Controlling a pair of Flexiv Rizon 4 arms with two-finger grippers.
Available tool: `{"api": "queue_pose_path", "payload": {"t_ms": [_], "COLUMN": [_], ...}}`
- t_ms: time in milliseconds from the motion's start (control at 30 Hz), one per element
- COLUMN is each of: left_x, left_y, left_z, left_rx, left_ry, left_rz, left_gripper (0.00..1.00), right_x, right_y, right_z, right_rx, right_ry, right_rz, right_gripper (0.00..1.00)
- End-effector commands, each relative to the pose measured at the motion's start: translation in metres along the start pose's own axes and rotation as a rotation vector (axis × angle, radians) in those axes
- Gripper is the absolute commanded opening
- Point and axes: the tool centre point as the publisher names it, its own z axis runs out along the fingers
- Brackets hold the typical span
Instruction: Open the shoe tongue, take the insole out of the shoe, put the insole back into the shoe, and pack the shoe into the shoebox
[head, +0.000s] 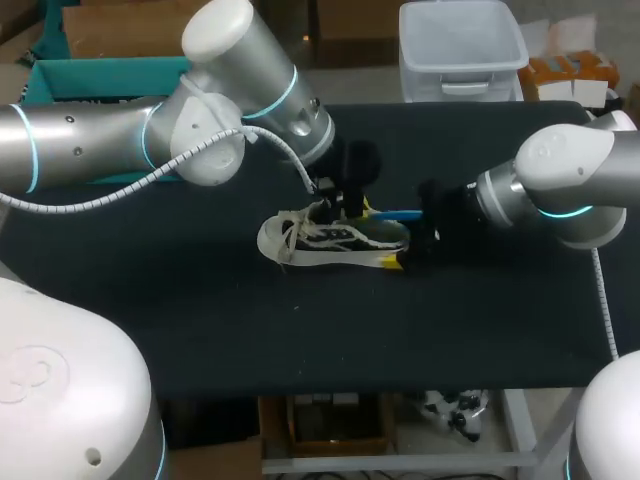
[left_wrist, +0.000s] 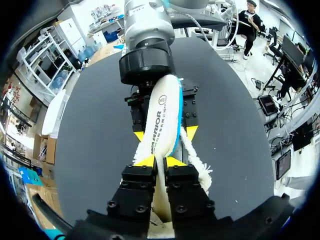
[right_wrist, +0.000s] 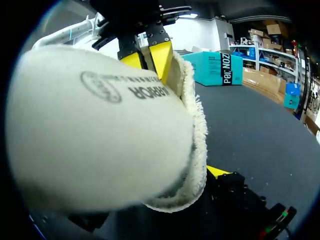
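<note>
Black tabletop (head: 200, 330) carries the shoe (head: 320, 242) at centre, heel toward the right pincer (left_wrist: 165, 134); whether that pincer grips the heel cannot be told. Left pincer (left_wrist: 159, 161) is closed narrowly on the insole (left_wrist: 162, 120), above the shoe opening. Expect the insole to be light, thin and flexible: it will likely buckle if pushed endwise. Grip across both faces near mid-length.
</note>
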Motion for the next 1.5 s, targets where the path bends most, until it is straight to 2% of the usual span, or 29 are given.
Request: {"api": "queue_pose_path", "payload": {"t_ms": [33,333,700,800,867,900,933,1067,1233,1367,1500], "left_x": [0.006,0.017,0.039,0.044,0.047,0.049,0.049,0.053,0.056,0.058,0.062], "left_y": [0.001,-0.015,-0.047,-0.057,-0.064,-0.067,-0.070,-0.078,-0.076,-0.064,-0.045], "left_z": [-0.021,-0.063,-0.124,-0.136,-0.142,-0.146,-0.149,-0.162,-0.178,-0.192,-0.208], "left_rx": [0.045,0.209,0.446,0.507,0.539,0.560,0.575,0.638,0.688,0.712,0.739], "left_ry": [0.020,0.105,0.221,0.270,0.286,0.309,0.318,0.366,0.392,0.393,0.386], "left_rz": [0.009,0.009,0.042,0.062,0.071,0.079,0.084,0.107,0.122,0.124,0.121], "left_gripper": [0.00,0.00,0.00,0.00,0.00,0.00,0.00,0.00,0.00,0.00,0.00], "right_x": [0.002,0.002,0.002,0.003,0.004,0.005,0.005,0.006,0.006,0.000,-0.005], "right_y": [-0.005,-0.005,-0.005,-0.006,-0.006,-0.006,-0.007,-0.009,-0.001,0.017,0.040], "right_z": [0.005,0.005,0.005,-0.005,-0.013,-0.017,-0.021,-0.040,-0.068,-0.085,-0.093], "right_rx": [-0.002,-0.002,-0.002,0.016,0.019,0.025,0.032,0.095,0.195,0.297,0.416], "right_ry": [0.001,0.001,0.001,-0.002,-0.003,-0.003,-0.004,0.008,0.004,-0.001,-0.006], "right_rz": [0.000,0.000,0.000,0.018,0.019,0.022,0.032,0.077,0.105,0.109,0.109], "right_gripper": [0.00,0.00,0.00,0.00,0.47,0.95,1.00,1.00,1.00,1.00,1.00]}}
